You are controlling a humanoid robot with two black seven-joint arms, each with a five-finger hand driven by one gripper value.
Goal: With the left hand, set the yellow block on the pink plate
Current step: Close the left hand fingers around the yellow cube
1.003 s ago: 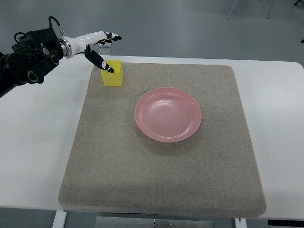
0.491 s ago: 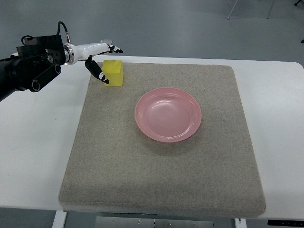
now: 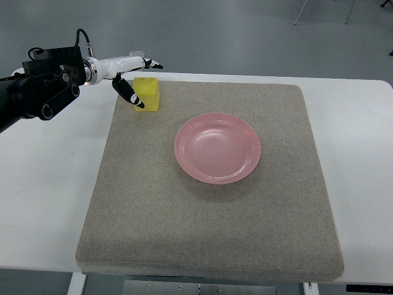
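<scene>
A small yellow cube-shaped block (image 3: 147,94) sits at the far-left corner of a square grey felt mat (image 3: 209,184) that covers most of the white bench (image 3: 43,184). The left hand (image 3: 132,74), white with black-tipped fingers (image 3: 139,103), reaches in from the left edge on a black arm; its fingers are spread wide, one stretched past the block's far side and the thumb angled down along its left face, not closed on it. A shallow round pink plate (image 3: 217,148) lies empty mid-mat, well apart from the block.
</scene>
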